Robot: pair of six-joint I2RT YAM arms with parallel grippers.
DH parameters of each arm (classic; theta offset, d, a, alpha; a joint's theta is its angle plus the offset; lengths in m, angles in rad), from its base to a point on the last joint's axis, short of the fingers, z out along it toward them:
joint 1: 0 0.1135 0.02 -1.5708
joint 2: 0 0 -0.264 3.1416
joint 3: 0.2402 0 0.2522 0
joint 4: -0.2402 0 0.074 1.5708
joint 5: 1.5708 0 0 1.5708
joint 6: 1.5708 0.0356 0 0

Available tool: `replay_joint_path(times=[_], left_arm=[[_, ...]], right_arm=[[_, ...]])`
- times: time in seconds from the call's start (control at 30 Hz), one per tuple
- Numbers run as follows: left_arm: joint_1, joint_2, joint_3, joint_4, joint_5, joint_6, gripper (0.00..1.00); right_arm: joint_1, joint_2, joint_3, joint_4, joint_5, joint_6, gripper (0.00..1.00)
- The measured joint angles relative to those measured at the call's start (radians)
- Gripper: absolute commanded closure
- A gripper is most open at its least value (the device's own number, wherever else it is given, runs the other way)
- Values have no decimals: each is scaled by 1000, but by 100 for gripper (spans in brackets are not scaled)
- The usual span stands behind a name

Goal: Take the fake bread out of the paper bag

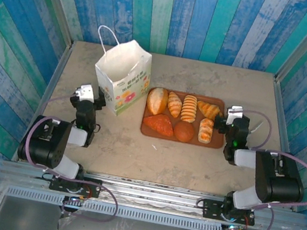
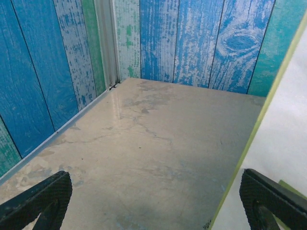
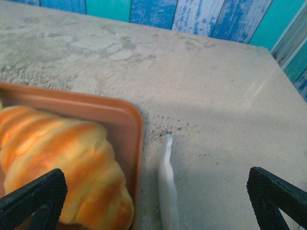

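Note:
The white paper bag (image 1: 121, 77) with green-and-yellow print stands upright at the back left, and its inside looks empty. The fake bread, several pieces, lies on a brown tray (image 1: 214, 143): a round roll (image 1: 157, 100), ridged loaves (image 1: 189, 108), a croissant (image 1: 208, 108), a triangular piece (image 1: 158, 125). My left gripper (image 1: 89, 99) is raised beside the bag's left wall (image 2: 283, 143), open (image 2: 154, 184) over bare table. At the tray's right end my right gripper (image 1: 228, 121) is open (image 3: 156, 179), with the croissant (image 3: 62, 153) just left of centre.
A thin white strip (image 3: 168, 184) lies on the table just outside the tray rim (image 3: 132, 120). Blue and green plank walls (image 1: 206, 17) enclose the table on three sides. Bare tabletop (image 1: 153, 151) lies between the arms and the tray.

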State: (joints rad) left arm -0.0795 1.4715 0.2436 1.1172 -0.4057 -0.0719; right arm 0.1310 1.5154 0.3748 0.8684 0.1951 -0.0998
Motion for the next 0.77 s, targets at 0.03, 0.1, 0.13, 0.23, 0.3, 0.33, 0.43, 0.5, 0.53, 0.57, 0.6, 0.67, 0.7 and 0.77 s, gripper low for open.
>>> replay_joint_path(times=[0.03,0.1,0.13,0.23,0.3,0.33,0.43,0.5,0.53,0.57,0.6,0.67,0.7,0.77], left_arm=[[2,0,2,-3,1,-3,6],[2,0,2,-10,10,-3,6],[4,2,2,-13,25,-2,6],[4,3,2,-21,50,2,6],[4,3,2,-25,61,5,6],[4,3,2,-27,66,6,6],[4,3,2,-30,72,9,6],[4,3,2,-33,76,9,6],[4,3,2,-34,76,9,6],[4,3,2,-34,76,9,6],[4,3,2,-34,76,9,6],[4,3,2,-34,77,9,6],[4,3,2,-34,77,10,6],[4,3,2,-34,79,10,6]], right_arm=[[-2,0,4,0,4,5,0],[-2,0,5,0,9,11,0],[-2,0,5,-2,10,14,0],[-2,0,5,-4,11,19,0],[-3,0,5,-5,11,22,0],[-3,0,5,-6,11,23,0],[-3,0,5,-7,11,25,0],[-3,0,5,-7,11,25,0],[-3,0,5,-7,11,25,0],[-3,0,5,-7,11,25,0],[-3,0,5,-7,11,25,0],[-3,0,5,-8,11,26,0],[-3,0,5,-8,11,26,0],[-3,0,5,-7,11,26,0]])
